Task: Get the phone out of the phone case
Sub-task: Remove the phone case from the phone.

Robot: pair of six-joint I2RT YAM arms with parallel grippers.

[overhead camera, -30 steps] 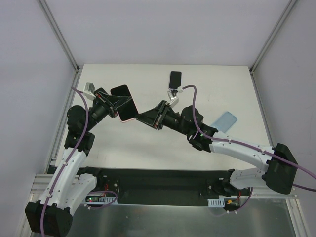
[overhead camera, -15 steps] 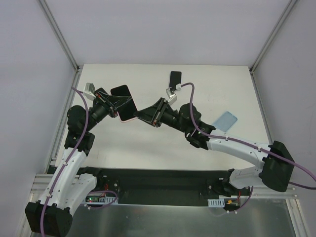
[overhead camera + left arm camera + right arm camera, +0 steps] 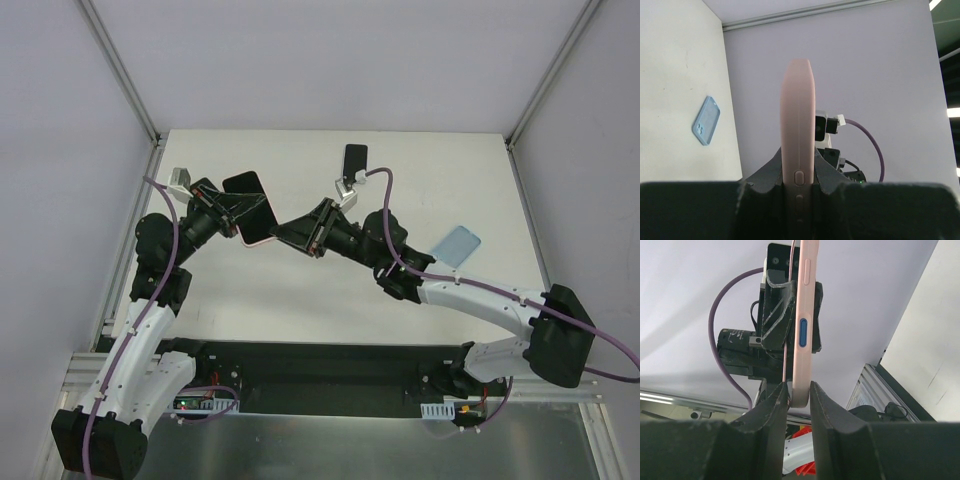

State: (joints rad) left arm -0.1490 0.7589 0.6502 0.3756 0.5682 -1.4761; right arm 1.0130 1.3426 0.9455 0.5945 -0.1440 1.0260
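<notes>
A phone (image 3: 248, 200) with a black screen sits in a pink phone case (image 3: 259, 242) and is held up above the table. My left gripper (image 3: 228, 213) is shut on it from the left. In the left wrist view the case (image 3: 798, 120) stands edge-on between the fingers, side buttons showing, with the gripper (image 3: 798, 186) clamped on its lower part. My right gripper (image 3: 281, 236) reaches in from the right. In the right wrist view its jaws (image 3: 797, 396) close round the bottom end of the case (image 3: 803, 330), the right finger touching, a thin gap on the left.
A second black phone (image 3: 355, 158) lies at the back of the white table. A light blue empty case (image 3: 457, 244) lies at the right, also in the left wrist view (image 3: 706, 120). Grey walls and metal frame rails enclose the table.
My right gripper has barely moved, keeping its jaws on the lower corner of the cased phone. The left arm and phone have hardly moved.
</notes>
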